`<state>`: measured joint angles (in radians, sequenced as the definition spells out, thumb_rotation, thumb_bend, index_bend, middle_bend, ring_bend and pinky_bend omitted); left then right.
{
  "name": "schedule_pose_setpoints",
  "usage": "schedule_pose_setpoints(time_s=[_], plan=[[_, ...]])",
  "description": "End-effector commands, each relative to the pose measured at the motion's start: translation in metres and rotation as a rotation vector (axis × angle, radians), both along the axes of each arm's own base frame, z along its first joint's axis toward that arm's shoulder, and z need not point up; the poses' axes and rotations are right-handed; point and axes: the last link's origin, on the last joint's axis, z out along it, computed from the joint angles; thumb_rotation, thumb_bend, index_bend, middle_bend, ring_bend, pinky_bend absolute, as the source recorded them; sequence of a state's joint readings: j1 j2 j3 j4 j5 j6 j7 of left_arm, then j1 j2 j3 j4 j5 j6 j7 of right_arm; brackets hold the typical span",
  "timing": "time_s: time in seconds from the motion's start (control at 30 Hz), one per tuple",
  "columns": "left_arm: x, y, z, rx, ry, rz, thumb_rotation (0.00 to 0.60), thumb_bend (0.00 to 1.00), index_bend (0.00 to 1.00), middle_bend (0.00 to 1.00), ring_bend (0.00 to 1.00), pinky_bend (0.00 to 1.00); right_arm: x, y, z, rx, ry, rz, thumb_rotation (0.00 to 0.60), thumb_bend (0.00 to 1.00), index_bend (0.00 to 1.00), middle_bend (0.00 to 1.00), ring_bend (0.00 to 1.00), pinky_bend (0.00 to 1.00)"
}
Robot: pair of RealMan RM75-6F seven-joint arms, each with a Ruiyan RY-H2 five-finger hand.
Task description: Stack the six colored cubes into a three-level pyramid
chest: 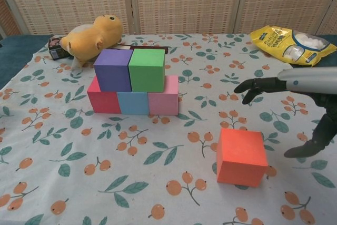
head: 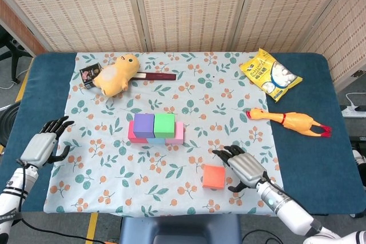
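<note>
**Last cube waiting beside our right hand**

We are holding the fingers (chest: 251, 86) of our right hand (head: 245, 167) spread and lightly curled, gripping nothing. The orange cube (head: 214, 176) is sitting on the floral cloth (head: 108, 158) just beside those fingertips, toward nine o'clock of the hand in the head view. In the chest view it is lying below and left of the fingers, apart from them. It is a cube, so we are seeing no long axis to align with, only faces roughly square to the table edge.

The stack is standing toward eleven o'clock from the orange cube, well apart. A red cube (chest: 103, 100), a light blue cube (chest: 132, 103) and a pink cube (chest: 164, 98) are forming the bottom row, touching. A purple cube (chest: 112, 69) and a green cube (chest: 147, 69) are resting on them, side by side. We judge only the top level is missing.

Our right hand is clearly the nearer one. Its forearm is reaching in from five o'clock, palm facing down and toward the cube.

Our left hand (head: 46, 142) is hovering at the cloth's left edge, fingers apart, holding nothing, well away from every cube.
</note>
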<state>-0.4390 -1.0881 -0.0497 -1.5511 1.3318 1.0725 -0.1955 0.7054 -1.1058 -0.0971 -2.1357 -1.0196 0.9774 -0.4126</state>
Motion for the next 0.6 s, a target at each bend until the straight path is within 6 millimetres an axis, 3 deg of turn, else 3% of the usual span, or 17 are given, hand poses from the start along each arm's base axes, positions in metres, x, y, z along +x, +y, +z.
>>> schedule_pose_setpoints(time_s=[0.03,0.4,0.6], plan=[[-0.001,0.000,-0.001,-0.002,-0.001,-0.002,0.600,0.51,0.13,0.00,0.00,0.02,-0.009,0.007,-0.013,0.007,0.021,0.006,0.600,0.00,0.00,0.12,0.00,0.00],[-0.002,0.002,-0.003,-0.009,-0.008,-0.002,0.600,0.51,0.13,0.00,0.00,0.02,-0.016,0.007,-0.041,-0.004,0.063,0.043,0.600,0.00,0.00,0.12,0.00,0.00],[-0.003,0.002,-0.003,-0.006,-0.014,-0.004,0.600,0.51,0.12,0.00,0.00,0.02,-0.014,0.005,-0.053,0.000,0.047,0.038,0.600,0.00,0.05,0.12,0.00,0.00]])
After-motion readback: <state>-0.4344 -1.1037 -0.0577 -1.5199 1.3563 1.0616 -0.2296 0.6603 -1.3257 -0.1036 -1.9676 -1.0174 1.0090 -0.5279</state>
